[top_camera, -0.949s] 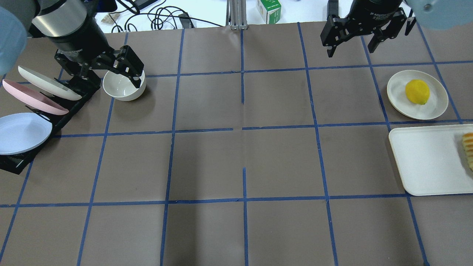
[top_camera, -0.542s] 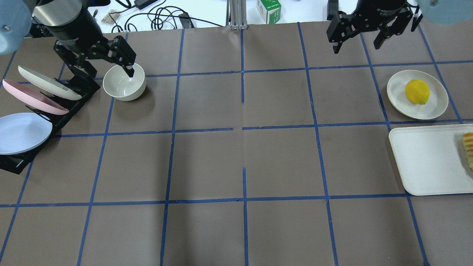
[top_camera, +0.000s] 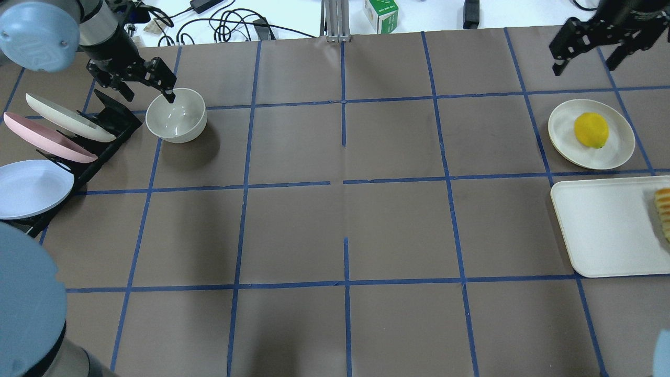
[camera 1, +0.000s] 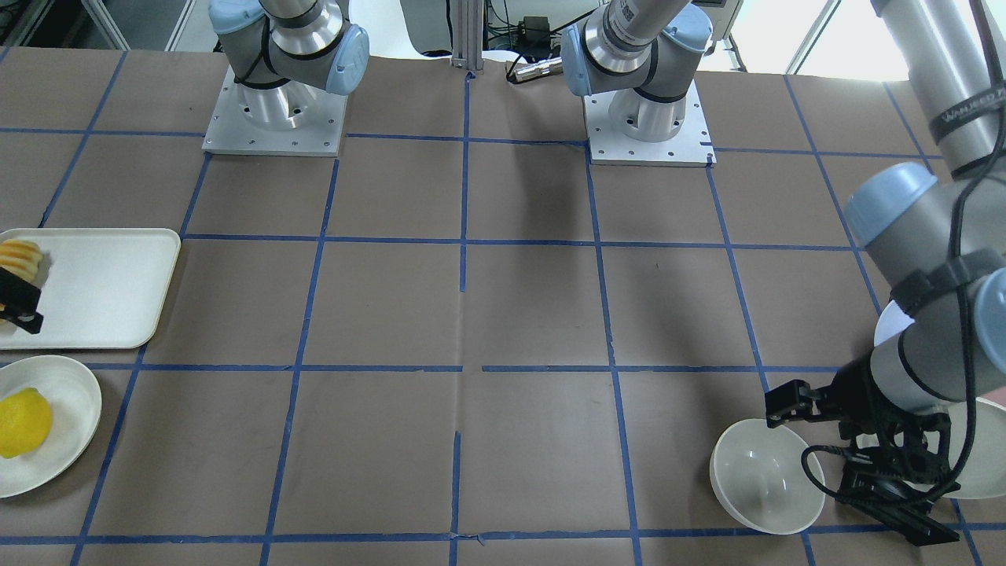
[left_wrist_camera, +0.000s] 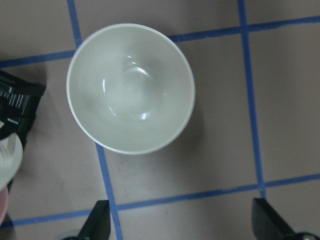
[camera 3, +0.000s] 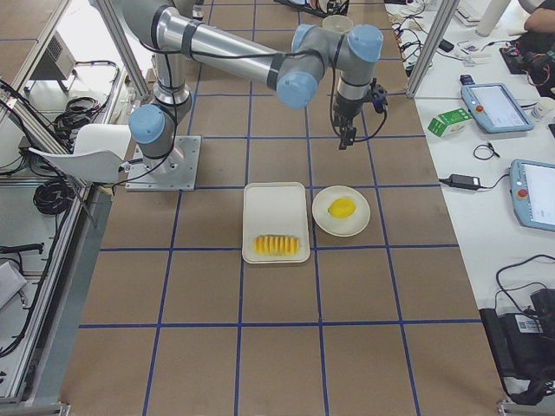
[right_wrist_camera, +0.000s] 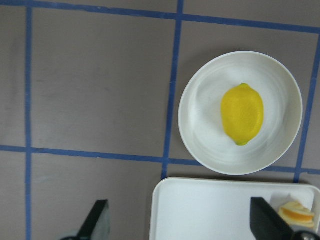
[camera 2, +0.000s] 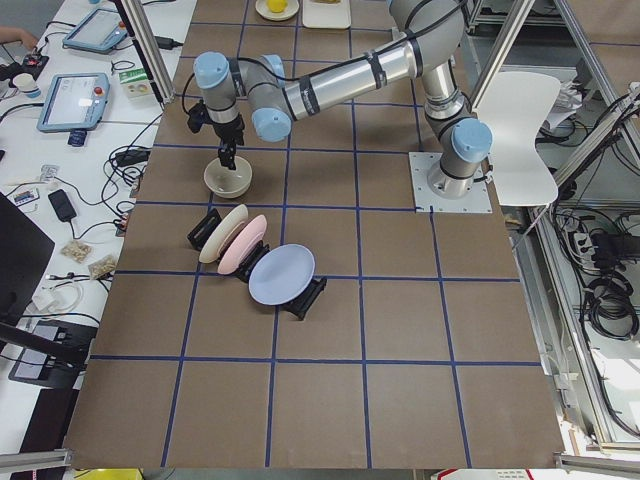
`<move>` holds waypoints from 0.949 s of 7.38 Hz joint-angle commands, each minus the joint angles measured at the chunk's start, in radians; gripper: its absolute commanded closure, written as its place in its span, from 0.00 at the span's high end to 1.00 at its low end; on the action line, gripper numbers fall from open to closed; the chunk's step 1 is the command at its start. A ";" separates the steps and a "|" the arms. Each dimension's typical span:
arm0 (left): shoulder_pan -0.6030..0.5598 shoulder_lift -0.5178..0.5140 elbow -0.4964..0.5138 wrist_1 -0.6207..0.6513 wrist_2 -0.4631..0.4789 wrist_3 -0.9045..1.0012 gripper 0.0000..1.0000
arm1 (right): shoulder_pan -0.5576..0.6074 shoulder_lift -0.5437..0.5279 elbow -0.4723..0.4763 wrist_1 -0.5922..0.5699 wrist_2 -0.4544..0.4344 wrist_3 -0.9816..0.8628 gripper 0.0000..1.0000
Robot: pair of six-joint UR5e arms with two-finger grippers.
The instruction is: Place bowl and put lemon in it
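Nearest the robot, on its right, a white tray (top_camera: 602, 225) lies flat on the table (top_camera: 345, 230) with a ridged, golden-yellow piece of bread at its outer edge. On the left, a black rack (top_camera: 112, 123) holds a blue plate (top_camera: 31, 188), a pink plate (top_camera: 47, 137) and a cream plate (top_camera: 68, 118), all tilted.

Just beyond the tray sits a shallow white plate (top_camera: 562, 128). The lemon (top_camera: 591, 130) lies on its side on it, a bright yellow oval with a small green tip. Across the table and well apart from it, the bowl (top_camera: 176, 116) stands upright just beside the far end of the rack, over a crossing of blue tape lines. It is deep, round and off-white, and its glossy inside reflects light and holds nothing.

Farther still, the left gripper (top_camera: 148, 97) hangs over the far rim of the bowl. Its jaws are spread wide and it grips nothing. In the wrist view the whole rim shows clear of both fingertips. The right gripper (top_camera: 584, 67) hovers beyond the plate with its jaws just as wide apart. It carries nothing and stands clear of the lemon.
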 commanded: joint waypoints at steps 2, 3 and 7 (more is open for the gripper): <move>0.015 -0.091 0.017 0.073 0.001 0.070 1.00 | -0.065 0.225 0.017 -0.240 -0.016 -0.176 1.00; 0.023 -0.117 0.017 0.102 -0.005 0.070 0.99 | -0.065 0.280 0.020 -0.273 -0.015 -0.181 1.00; 0.074 -0.143 0.004 0.093 -0.085 -0.043 0.69 | -0.072 0.334 0.078 -0.339 -0.066 -0.207 0.56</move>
